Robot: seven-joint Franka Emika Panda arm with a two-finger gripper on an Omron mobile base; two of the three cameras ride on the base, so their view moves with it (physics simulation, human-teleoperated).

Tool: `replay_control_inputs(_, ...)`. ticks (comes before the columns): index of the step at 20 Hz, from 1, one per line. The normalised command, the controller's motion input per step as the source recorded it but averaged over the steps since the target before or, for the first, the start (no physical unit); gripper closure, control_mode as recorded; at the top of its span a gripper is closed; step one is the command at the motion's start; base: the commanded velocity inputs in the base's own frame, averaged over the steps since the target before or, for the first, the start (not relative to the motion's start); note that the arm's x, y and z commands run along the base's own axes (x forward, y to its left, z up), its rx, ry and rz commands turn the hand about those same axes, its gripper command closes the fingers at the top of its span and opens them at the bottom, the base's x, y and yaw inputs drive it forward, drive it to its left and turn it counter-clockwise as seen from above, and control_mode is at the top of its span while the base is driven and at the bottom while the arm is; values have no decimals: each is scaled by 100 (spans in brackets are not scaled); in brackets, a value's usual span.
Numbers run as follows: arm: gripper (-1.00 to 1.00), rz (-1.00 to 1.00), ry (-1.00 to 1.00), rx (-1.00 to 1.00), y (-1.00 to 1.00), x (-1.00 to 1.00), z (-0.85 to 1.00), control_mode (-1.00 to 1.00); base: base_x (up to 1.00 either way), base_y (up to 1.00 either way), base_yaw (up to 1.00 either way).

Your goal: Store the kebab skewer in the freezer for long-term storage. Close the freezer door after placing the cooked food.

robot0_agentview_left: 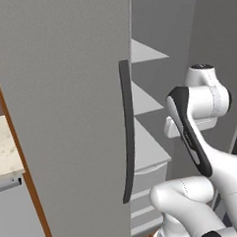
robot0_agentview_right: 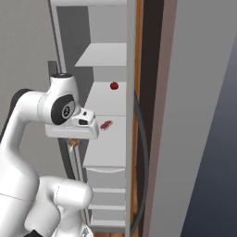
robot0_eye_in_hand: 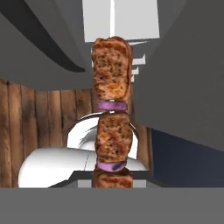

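Grip: we hold the kebab skewer with the jaws of our gripper clamped on its lower end; it runs toward twelve o'clock in the hand view.
Risk: we judge the skewer could clip a shelf edge and slip as we reach in.
Freezer: its shelves lie beyond at one o'clock, a red round item on one.
Door: the freezer door stands wide, still to close.
Room: wooden floor below.

The kebab skewer hangs before the open freezer; inside, two small items lie on separate shelves.
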Motion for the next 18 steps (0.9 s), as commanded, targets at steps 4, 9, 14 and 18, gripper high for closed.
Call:
replay_control_inputs(4, 100, 1, -19, 0, 0, 42, 0, -100, 0, 0, 0)
replay_control_inputs(9, 100, 1, -18, 0, 0, 57, 0, -100, 0, 0, 0)
replay_control_inputs(14, 100, 0, -1, 0, 0, 64, 0, -100, 0, 0, 0)
replay_control_inputs(18, 100, 0, 8, 1, 0, 72, 0, -100, 0, 0, 0)
